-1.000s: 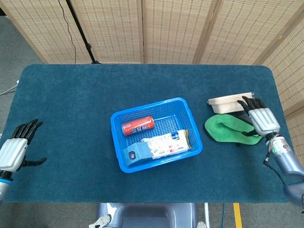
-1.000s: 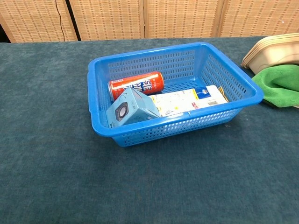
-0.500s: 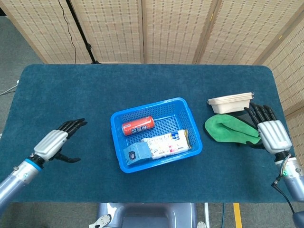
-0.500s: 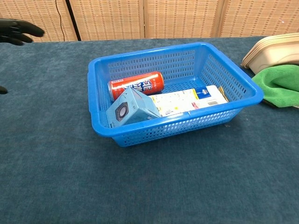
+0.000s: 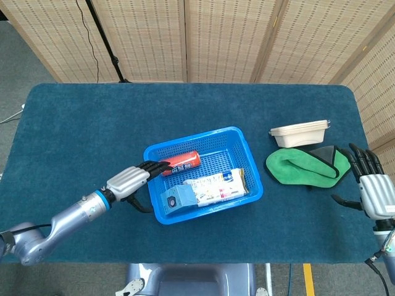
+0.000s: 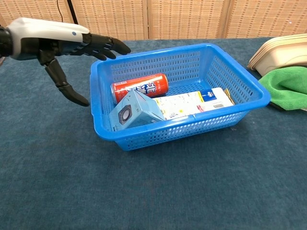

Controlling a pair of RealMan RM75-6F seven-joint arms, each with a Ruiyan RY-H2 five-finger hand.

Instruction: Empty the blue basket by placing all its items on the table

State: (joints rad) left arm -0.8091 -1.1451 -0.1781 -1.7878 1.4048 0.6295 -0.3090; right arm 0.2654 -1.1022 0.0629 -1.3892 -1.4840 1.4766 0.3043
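Table (image 5: 92, 123) blue-carpeted, wicker screens (image 5: 228, 37) behind; both hands' fingers spread, holding nothing.

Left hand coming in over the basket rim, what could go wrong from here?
1. The left hand is open at the blue basket rim, thumb hanging outside the wall; it could catch the rim and drag the basket.
2. The red can lies on its side, so it may roll away from the fingers.
3. The blue box leans tilted close by the can, with the white carton beside it; a sloppy reach could knock them.
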